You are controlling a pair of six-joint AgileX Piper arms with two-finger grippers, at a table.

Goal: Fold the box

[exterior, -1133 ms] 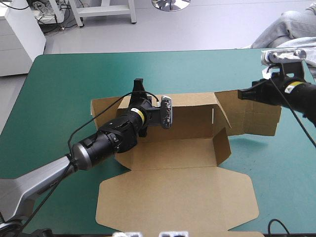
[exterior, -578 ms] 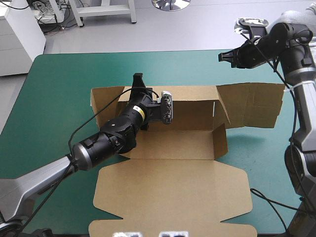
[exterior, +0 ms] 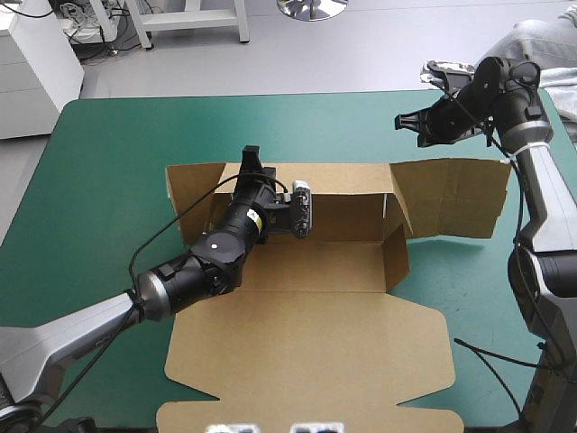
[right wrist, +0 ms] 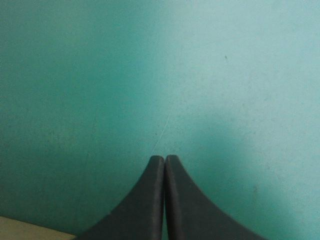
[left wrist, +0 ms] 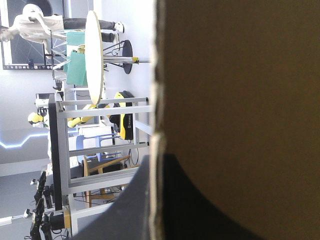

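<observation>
Left wrist view: box (left wrist: 240,75) between fingers (left wrist: 197,210)

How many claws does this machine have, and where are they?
2. The left claw is shut on the box, at its raised back wall. The right claw, shut and empty, hangs over the table beyond the box's far right flap. None seem hidden.

The box (exterior: 311,352) is matt brown board; the teal-green cover (exterior: 108,162) looks smooth.
</observation>
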